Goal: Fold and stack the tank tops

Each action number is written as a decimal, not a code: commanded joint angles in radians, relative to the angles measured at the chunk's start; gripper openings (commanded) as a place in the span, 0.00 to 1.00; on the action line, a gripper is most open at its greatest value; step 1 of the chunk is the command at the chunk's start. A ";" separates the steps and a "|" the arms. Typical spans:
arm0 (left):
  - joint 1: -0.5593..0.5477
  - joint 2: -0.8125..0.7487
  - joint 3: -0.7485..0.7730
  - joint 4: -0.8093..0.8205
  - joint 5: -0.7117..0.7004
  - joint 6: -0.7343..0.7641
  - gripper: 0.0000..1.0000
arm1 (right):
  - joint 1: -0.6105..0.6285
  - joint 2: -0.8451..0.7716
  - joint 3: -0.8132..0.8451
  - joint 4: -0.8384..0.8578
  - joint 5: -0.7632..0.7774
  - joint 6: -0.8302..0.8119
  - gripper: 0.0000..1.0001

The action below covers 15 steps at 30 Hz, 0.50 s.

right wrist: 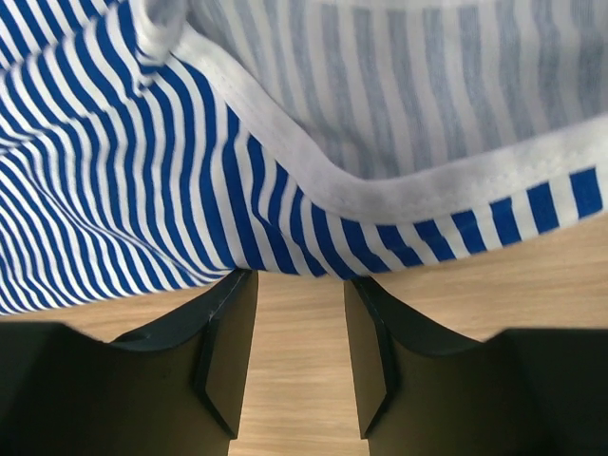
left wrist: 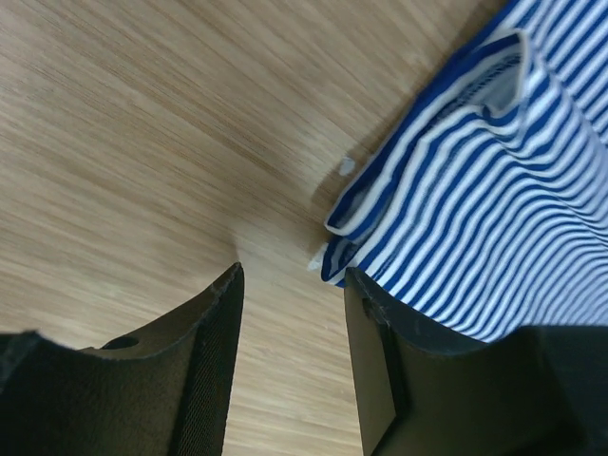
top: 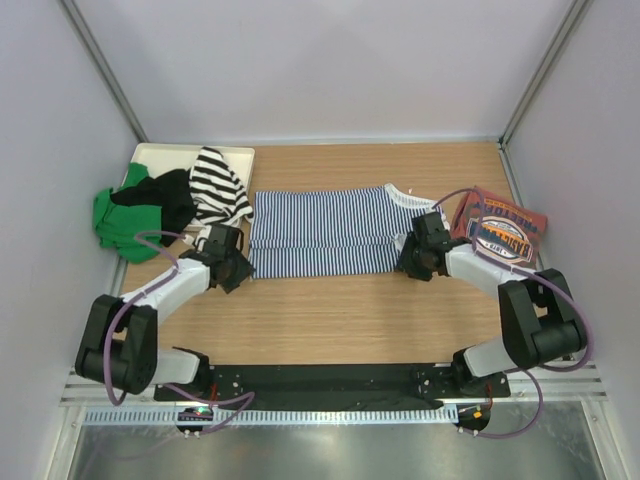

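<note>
L, R jaws half-open, empty — striped top [top: 325, 232] on wood table [top: 330, 320], white walls [top: 300, 60].

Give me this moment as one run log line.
striped tank top: spread on table | left gripper: open, at its near-left corner | right gripper: open, at its near-right edge | red tank top: right of it

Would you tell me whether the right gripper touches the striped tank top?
Cannot tell. The right wrist view shows the striped tank top ending at the open jaws of the right gripper, neither contact nor gap plain.
</note>
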 commanded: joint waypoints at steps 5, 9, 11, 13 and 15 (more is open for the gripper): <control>-0.002 0.127 0.064 0.071 -0.049 0.009 0.46 | 0.003 0.058 0.065 0.074 0.052 0.005 0.42; -0.002 0.167 0.073 0.081 -0.046 -0.001 0.45 | 0.003 0.061 0.062 0.077 0.057 -0.002 0.35; -0.002 0.170 0.072 0.093 -0.026 -0.003 0.45 | 0.003 0.064 0.065 0.079 0.057 -0.002 0.32; -0.003 0.174 0.069 0.104 -0.019 -0.004 0.44 | 0.005 0.070 0.068 0.079 0.057 -0.008 0.29; -0.003 0.182 0.070 0.113 -0.026 -0.003 0.39 | 0.005 0.078 0.071 0.081 0.055 -0.013 0.21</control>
